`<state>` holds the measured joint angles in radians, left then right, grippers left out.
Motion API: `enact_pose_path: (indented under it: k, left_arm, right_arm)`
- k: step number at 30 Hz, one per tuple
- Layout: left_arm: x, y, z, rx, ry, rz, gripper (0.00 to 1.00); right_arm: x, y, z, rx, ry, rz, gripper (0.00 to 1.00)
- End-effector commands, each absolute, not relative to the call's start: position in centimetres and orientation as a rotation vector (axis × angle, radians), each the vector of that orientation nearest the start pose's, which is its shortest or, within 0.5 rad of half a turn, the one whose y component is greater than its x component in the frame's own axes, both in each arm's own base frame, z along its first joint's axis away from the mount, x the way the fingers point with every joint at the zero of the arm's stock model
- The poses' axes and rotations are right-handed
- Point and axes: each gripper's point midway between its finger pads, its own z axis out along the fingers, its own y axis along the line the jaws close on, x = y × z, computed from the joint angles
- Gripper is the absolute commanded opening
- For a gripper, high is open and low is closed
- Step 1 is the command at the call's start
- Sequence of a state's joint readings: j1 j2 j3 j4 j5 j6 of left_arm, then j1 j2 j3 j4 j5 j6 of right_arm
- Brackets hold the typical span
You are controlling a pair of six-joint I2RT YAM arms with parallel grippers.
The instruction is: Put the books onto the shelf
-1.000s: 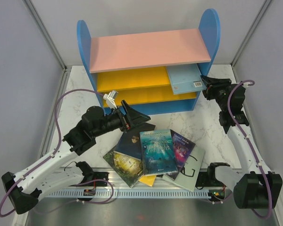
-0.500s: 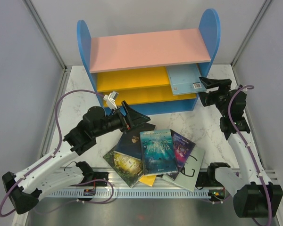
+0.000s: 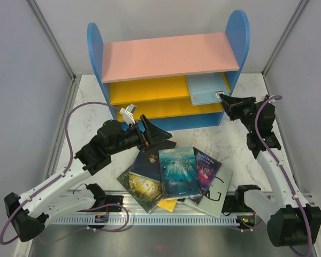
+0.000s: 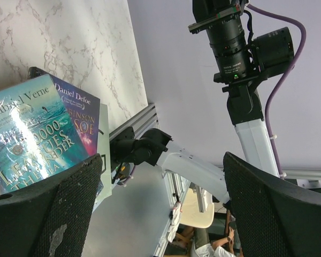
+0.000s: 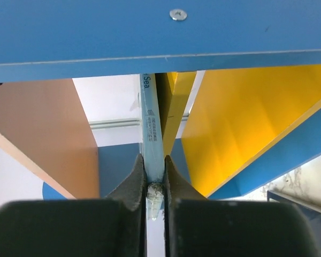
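The shelf [image 3: 166,56] stands at the back, with blue sides, a pink top and yellow boards. A light blue book [image 3: 206,89] lies flat on its upper yellow board at the right end. My right gripper [image 3: 223,101] is shut on that book's near right corner; the right wrist view shows the book's thin edge [image 5: 152,139] pinched between the fingers. Several other books lie fanned out at the front: dark navy [image 3: 148,163], sea-blue [image 3: 176,171], purple [image 3: 206,168], green-gold [image 3: 142,187], yellow [image 3: 167,204] and pale grey [image 3: 216,193]. My left gripper [image 3: 163,136] hangs open above the pile's far edge, holding nothing.
The shelf's right blue side panel [image 3: 238,37] stands close beside my right gripper. Grey walls close in the marble table [image 3: 88,107] on both sides. A metal rail [image 3: 166,217] runs along the near edge just below the books.
My right gripper moved left and closed on the light blue book's corner. The book sits slightly further left and deeper on the shelf. The left arm barely moved.
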<state>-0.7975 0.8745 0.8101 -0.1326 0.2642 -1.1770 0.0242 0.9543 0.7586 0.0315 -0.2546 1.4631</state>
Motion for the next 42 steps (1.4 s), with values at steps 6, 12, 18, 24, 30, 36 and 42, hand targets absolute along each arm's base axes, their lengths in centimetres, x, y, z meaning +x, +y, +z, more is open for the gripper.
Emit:
enact_pose_path:
  k: [6,12,18,24,30,36,42]
  left_arm:
    - [16.5,-28.6,30.5,-0.137,2.044,-1.578,0.94]
    - [16.2,-28.0,30.3,-0.146,2.049,-1.555,0.94]
    - [16.0,-27.3,30.6,-0.143,2.042,-1.544,0.94]
    - [15.7,-26.6,30.7,-0.143,2.043,-1.530,0.95]
    - [15.5,-26.1,30.3,-0.148,2.051,-1.516,0.95]
    - [15.3,-25.8,29.3,-0.136,2.087,-1.484,0.95]
    - [14.5,-24.5,25.2,-0.036,2.250,-1.295,0.94]
  right_arm:
    - [36.0,10.1,30.3,1.126,1.521,1.259,0.00]
    - [36.8,9.0,30.3,1.253,1.454,1.174,0.00]
    - [38.0,10.1,29.4,1.341,1.468,1.116,0.00]
    - [38.4,11.1,27.7,1.358,1.520,1.102,0.02]
    - [37.2,10.6,27.5,1.352,1.528,1.079,0.73]
    - [35.6,10.5,28.1,1.290,1.549,1.076,0.98]
    - [32.3,11.5,27.4,1.143,1.707,1.062,0.98]
